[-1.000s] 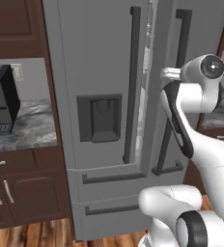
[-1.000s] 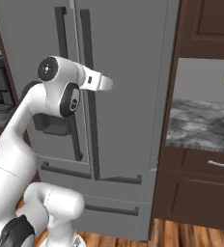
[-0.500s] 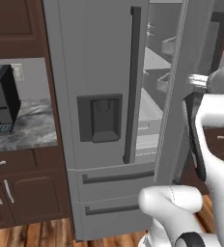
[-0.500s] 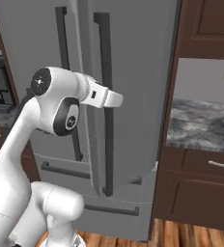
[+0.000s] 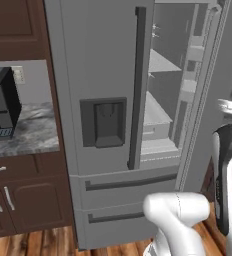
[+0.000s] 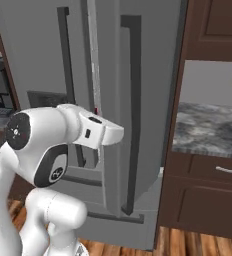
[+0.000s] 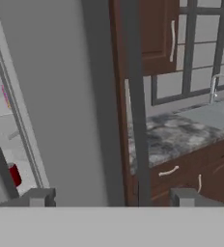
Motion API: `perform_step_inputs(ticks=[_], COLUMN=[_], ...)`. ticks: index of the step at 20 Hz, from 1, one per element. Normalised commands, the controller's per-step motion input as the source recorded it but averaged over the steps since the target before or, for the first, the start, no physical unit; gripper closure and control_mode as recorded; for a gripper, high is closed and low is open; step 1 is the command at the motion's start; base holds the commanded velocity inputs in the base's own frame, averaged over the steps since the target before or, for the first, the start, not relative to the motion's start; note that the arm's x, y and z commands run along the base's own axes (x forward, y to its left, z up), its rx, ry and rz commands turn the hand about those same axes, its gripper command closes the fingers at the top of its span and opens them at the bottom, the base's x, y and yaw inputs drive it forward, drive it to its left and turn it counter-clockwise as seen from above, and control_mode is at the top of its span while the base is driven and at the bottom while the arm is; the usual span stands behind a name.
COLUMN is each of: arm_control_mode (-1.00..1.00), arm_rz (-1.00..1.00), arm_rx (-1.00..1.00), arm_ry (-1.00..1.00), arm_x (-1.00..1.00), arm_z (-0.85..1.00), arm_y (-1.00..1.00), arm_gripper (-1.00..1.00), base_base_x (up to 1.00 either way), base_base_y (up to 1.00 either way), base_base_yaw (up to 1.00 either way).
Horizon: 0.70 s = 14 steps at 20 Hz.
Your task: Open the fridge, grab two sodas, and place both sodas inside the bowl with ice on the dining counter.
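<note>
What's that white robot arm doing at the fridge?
It is getting the fridge open. The right-hand door is swung partly out, so the shelves inside show. The gripper is open, its fingers either side of that door's dark handle. A red can sits inside, not yet picked up.

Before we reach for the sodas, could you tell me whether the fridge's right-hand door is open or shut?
Open. The right-hand door of the fridge is swung out, baring pale shelves inside; the left door stays shut.

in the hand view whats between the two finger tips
The open fridge door's dark bar handle rises from between the gripper tips, which stand apart from it on either side. A red soda sits far left, inside.
</note>
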Motion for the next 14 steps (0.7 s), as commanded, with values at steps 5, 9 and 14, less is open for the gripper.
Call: perform_step_inputs(ticks=[5,9,14], arm_control_mode=[-1.0,-1.0,-1.0], arm_rz=[0.01,0.0,-0.18], arm_rx=[-0.07,-0.13,-0.12], arm_ry=[-0.01,0.0,0.08], arm_x=[-0.67,-0.18,0.09], arm_z=[0.28,0.63,0.37], arm_y=[0.62,0.99,0.53], arm_gripper=[-1.0,-1.0,-1.0], base_base_x=[0.0,0.0,0.0], base_base_y=[0.0,0.0,0.0], base_base_yaw=[0.0,0.0,0.0])
